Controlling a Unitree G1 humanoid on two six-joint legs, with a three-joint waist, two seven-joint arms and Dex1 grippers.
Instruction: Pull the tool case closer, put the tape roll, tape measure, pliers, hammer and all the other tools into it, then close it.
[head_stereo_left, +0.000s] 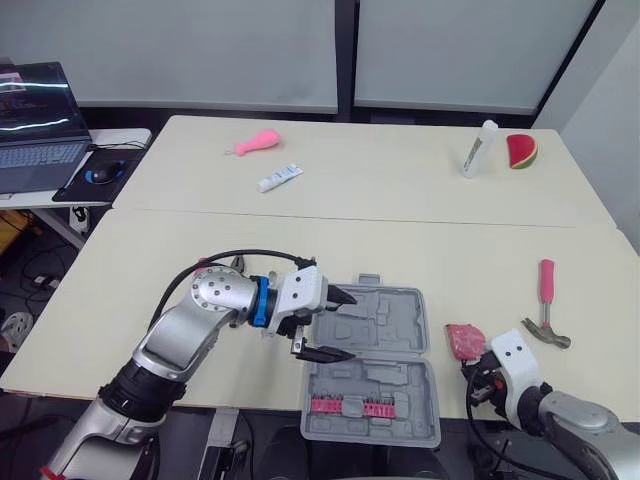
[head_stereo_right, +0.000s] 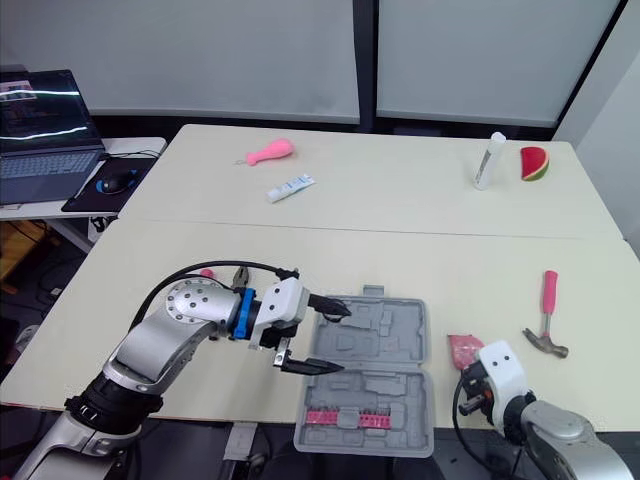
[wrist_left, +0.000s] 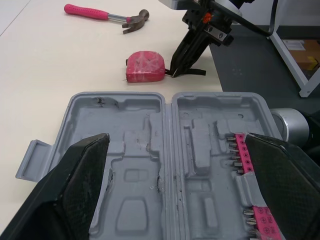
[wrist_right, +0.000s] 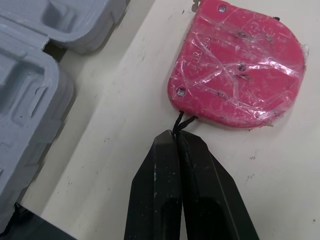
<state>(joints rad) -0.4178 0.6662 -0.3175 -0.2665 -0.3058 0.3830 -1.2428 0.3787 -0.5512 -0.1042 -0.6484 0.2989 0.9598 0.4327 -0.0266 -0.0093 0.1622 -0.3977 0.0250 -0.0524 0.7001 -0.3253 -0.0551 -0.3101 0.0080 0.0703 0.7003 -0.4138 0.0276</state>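
Grey and lying open flat at the near table's (head_stereo_left: 480, 255) front edge, one tool case (head_stereo_left: 385, 320) shows its two moulded halves side by side. The half nearest the edge carries a pink bit strip (head_stereo_left: 350, 406); the other half holds a tape roll in its left corner.

Two grippers are at work beside it. At the case's left side the left gripper (head_stereo_left: 348, 325) hangs spread wide and holds nothing, one black finger (wrist_left: 75, 190) over each half of the case. At the case's right side the right gripper (wrist_right: 176, 137) is pressed fully together, its tips down on the table and pinching the black cord (wrist_right: 185, 120) of the one pink tape measure (wrist_right: 235, 65). The tape measure lies flat on the table just beside the case, outside it.

One hammer (head_stereo_left: 546, 300) with a pink handle lies further to the right, near the tape measure but apart from it, its steel head toward the front edge. Behind the left forearm a small pink thing (head_stereo_right: 205, 272) peeks out, too hidden to name.

A second table (head_stereo_left: 400, 190) is butted against the first along its far edge. Four things sit on it, well apart from the case: one pink toy (head_stereo_left: 263, 141), one white tube (head_stereo_left: 280, 178), one white bottle (head_stereo_left: 480, 148) and, just beside the bottle, one watermelon slice (head_stereo_left: 521, 151). On a side desk to the left are one open laptop (head_stereo_left: 35, 125) and one mouse (head_stereo_left: 105, 172)
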